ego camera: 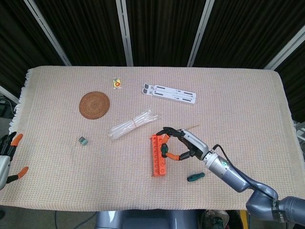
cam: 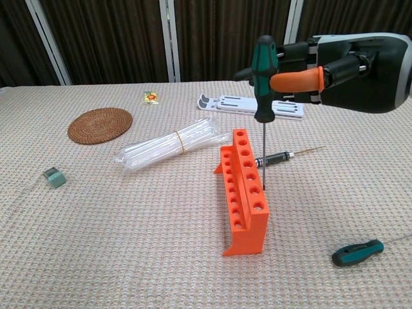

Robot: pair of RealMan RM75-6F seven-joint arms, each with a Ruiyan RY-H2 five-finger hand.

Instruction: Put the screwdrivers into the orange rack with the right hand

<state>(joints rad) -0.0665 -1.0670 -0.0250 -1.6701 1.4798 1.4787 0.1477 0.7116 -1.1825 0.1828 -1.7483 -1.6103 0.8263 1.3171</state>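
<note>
Chest view: right hand [cam: 351, 64] up at right, pinching green-handled screwdriver [cam: 264, 55] between an orange-tipped finger [cam: 302, 80] and the rest of the hand, shaft hanging near vertical. Tip down at right edge of orange rack [cam: 243, 187], level with the second hole from the front; cannot tell whether inside a hole or just beside the rim. Head view: same hand [ego camera: 183, 143] curled over right side of rack [ego camera: 158, 156], green handle [ego camera: 164, 147] dark between the fingers.

Step in hand, by judgement: insertion of first screwdriver, alignment stage. No screwdriver seated in any hole so far as visible.

Elsewhere on table [cam: 96, 244]:
- black-handled screwdriver [cam: 283, 156] lying flat just behind rack, right side, tip pointing right.
- second green-handled screwdriver [cam: 358, 252] lying flat near front right, well apart from rack.
- bundle of clear tubes [cam: 170, 147], woven coaster [cam: 100, 124], white folding stand [cam: 254, 105], small grey-green block [cam: 54, 176], small yellow packet [cam: 150, 97]; none in the way.

Left hand [ego camera: 8, 157] at far left edge in head view, off the cloth, fingers apart, holding nothing.

Next move calls for: small shift of tip leftward over a hole centre, shaft kept plumb, then straight descent until handle seats. Risk, by judgement: tip catching rim and tipping or sliding the light rack. Release only once upright and resting. Two more screwdrivers to fetch after.
</note>
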